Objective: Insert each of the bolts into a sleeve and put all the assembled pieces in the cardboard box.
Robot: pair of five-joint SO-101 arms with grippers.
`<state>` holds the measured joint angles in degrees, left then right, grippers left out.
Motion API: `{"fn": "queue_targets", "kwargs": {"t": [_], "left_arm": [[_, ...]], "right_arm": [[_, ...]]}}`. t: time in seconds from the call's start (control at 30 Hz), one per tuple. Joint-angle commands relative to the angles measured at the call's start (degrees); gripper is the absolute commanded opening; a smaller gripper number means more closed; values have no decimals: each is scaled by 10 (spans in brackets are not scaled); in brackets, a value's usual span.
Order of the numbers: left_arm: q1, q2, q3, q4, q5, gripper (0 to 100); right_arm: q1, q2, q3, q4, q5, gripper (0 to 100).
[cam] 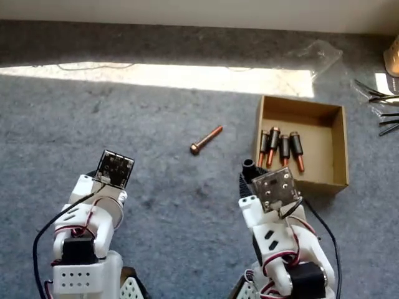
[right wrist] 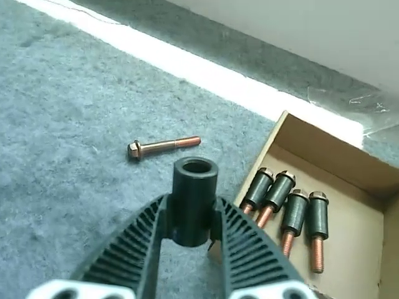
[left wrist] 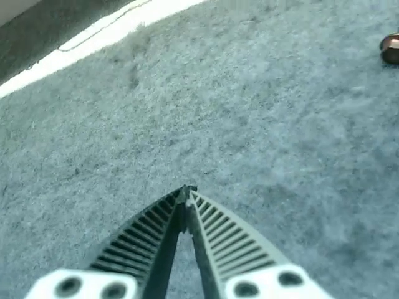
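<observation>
A copper bolt (cam: 206, 140) lies loose on the grey carpet, left of the cardboard box (cam: 336, 149); it also shows in the right wrist view as the bolt (right wrist: 163, 146), and its head (left wrist: 391, 50) shows at the edge of the left wrist view. Several assembled bolt-and-sleeve pieces (cam: 280, 148) lie side by side in the box (right wrist: 355, 168). My right gripper (right wrist: 190, 233) is shut on a black sleeve (right wrist: 194, 198), held upright with its bore facing up; it is the sleeve (cam: 249, 166) just left of the box. My left gripper (left wrist: 187, 193) is shut with nothing in it, low over bare carpet.
A clear plastic bag (cam: 321, 56) lies beyond the box. Black cable ties (cam: 380, 106) and a pale object (cam: 393, 56) sit at the far right edge. A sunlit strip (cam: 156, 75) crosses the carpet at the back.
</observation>
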<state>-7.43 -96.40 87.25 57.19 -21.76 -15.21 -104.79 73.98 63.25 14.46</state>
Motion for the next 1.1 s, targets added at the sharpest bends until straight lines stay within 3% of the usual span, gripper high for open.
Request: {"fn": "queue_targets", "kwargs": {"t": [0.0,0.27,0.73,1.07], "left_arm": [[36,-2,-64,22,-13,8],[76,37,-167,72,-13,8],[196,579,-494,83,-14,8],[228,915,-867,298,-58,8]], "right_arm": [[48,-6,10,-52,-39,5],[65,-6,74,-114,-82,5],[63,-6,104,-124,-91,5],[63,-6,151,-175,-90,5]]}}
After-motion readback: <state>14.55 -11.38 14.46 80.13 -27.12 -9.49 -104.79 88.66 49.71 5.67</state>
